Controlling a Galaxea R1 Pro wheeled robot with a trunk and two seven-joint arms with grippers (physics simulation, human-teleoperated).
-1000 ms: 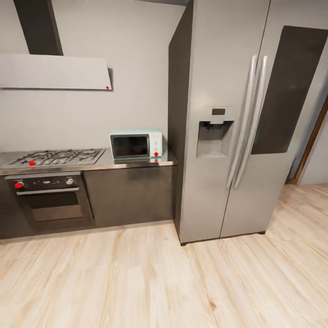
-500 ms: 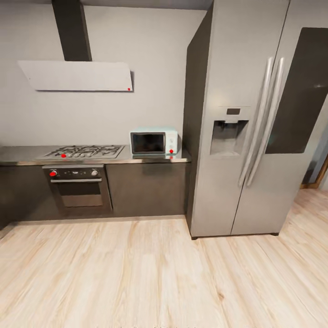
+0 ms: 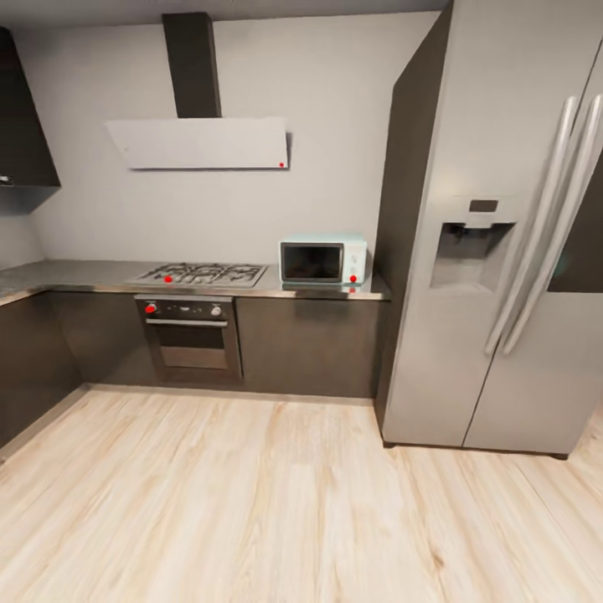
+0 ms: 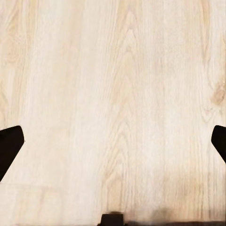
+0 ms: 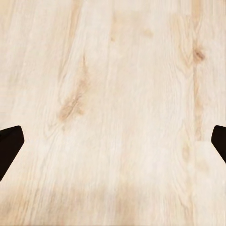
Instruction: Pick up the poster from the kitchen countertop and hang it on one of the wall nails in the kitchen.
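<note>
- Camera shift: the head view has swung left since the earlier pictures; the whole scene sits further right, so this is camera motion, not motion of the appliances.
- Newly in view at far left: a dark wall cabinet [image 3: 25,109] and a return of the countertop [image 3: 84,272] running toward the near left corner.
- Fridge [image 3: 502,251]: now cut by the right edge; its dark door panel is mostly out of the picture.
- Countertop: grey, along the far wall, carrying the hob [image 3: 205,274] and a pale microwave [image 3: 322,262] just beside the fridge.
- Oven [image 3: 191,335]: under the hob. Hood [image 3: 205,142]: on the wall above it.
- Red dots show on hood, hob, oven knob and microwave.
- Writing: no legible brand or label.
- Poster: not on the visible stretch of countertop; its place cannot be told.
- Left gripper [image 4: 113,146]: fingertips at opposite picture edges, spread wide, nothing between them, above the wood floor [image 4: 113,94].
- Right gripper [image 5: 113,146]: likewise spread wide and empty, over the floor.
</note>
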